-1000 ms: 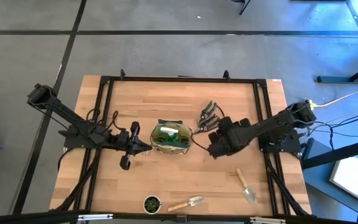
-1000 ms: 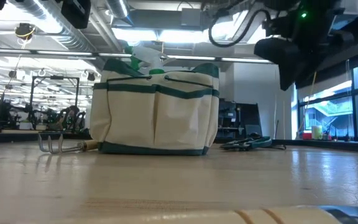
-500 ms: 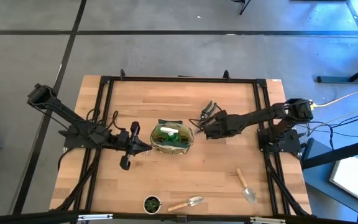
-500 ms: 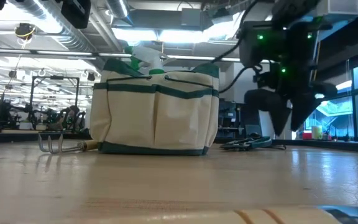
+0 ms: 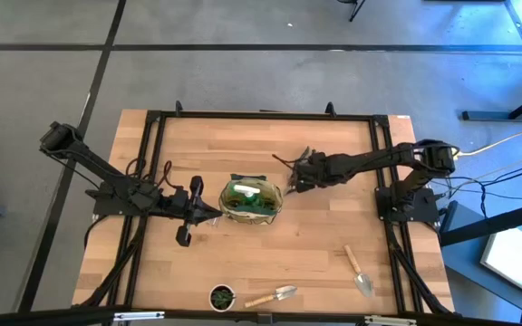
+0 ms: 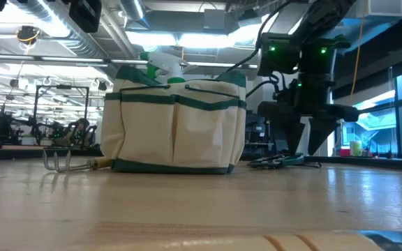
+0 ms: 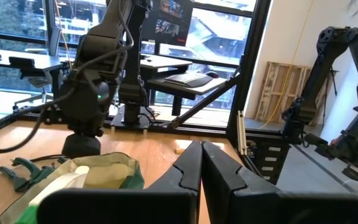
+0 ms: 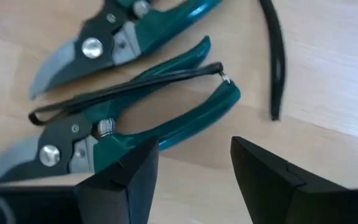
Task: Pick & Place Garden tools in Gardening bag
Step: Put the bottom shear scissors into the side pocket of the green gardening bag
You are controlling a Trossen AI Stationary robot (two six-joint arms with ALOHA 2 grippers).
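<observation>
Wooden worktop (image 5: 243, 140) framed by black rails, with broad bare wood along the far edge and across the near middle. Gardening bag (image 5: 251, 200) upright near the centre, mouth open, a white-topped spray bottle (image 6: 160, 64) poking out of it in the low view. Two teal-handled pruners (image 8: 135, 127) lying just right of the bag toward the far side, side by side on the wood, one with a wire clasp across its handles. Trowel (image 5: 360, 270) near the right front, well apart from the bag; another trowel (image 5: 273, 295) at the front edge, beside a small white pot (image 5: 222, 296) with a plant. Fork (image 6: 67, 162) flat on the wood on the other side of the bag in the low view.

Right pincer (image 5: 295, 175) low over the pruners, fingers (image 8: 260, 177) spread wide and pointing down at the handles, gripping nothing; contact with the tools not clear. Left pincer (image 5: 216, 212) just left of the bag, closed tight with fingers (image 7: 219, 180) pressed together, empty, aimed across the bag's rim. Open wood between the bag and the near edge.
</observation>
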